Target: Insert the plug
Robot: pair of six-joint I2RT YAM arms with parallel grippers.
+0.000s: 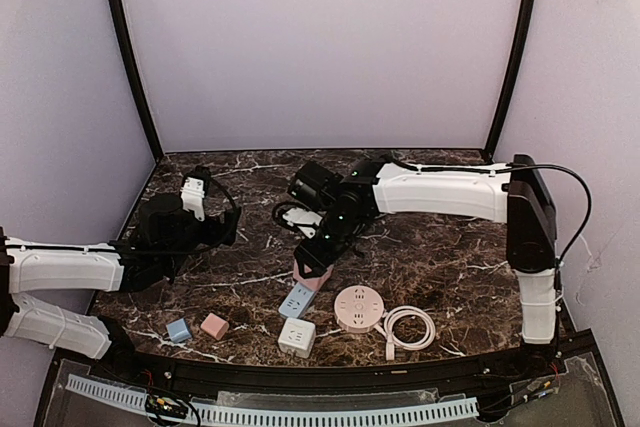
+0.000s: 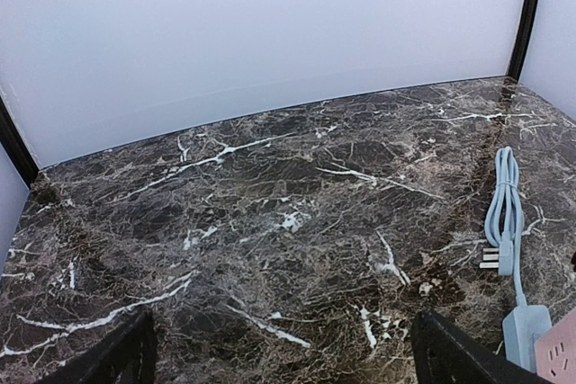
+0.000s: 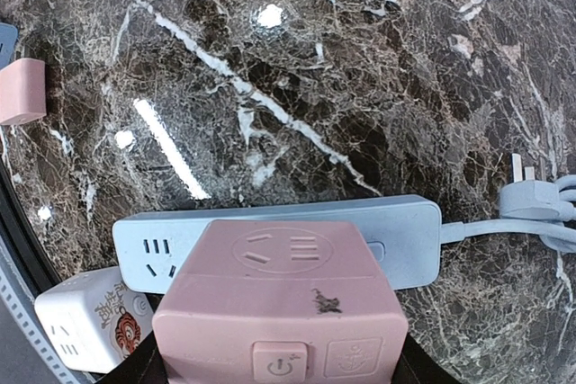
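Lilac walls stand around a dark marble worktop [image 1: 430, 257]. The right hand [image 1: 322, 250] is clenched on a pink square plastic socket block [image 3: 281, 308], with one finger on each side of it. Right under that hand lies a long pale blue plastic power strip [image 3: 270, 240], and the pink block hangs over its middle. I cannot tell if the underside of the block touches the strip, because the block hides that spot. It looks to me like the pick-up is done and the push down into the strip is left. I think the hand must first line the block up with the holes.

The strip's own blue plug [image 3: 526, 197] lies off to one side of the right hand. It is flat on the worktop and plugged into nothing. A white cube socket with a tiger picture [image 3: 90, 330] sits just beside the strip, on the hand's other side.

The left hand [image 2: 283, 361] is well apart from all this, wide open and holding nothing. Only marble shows between its fingers [image 2: 112, 361].
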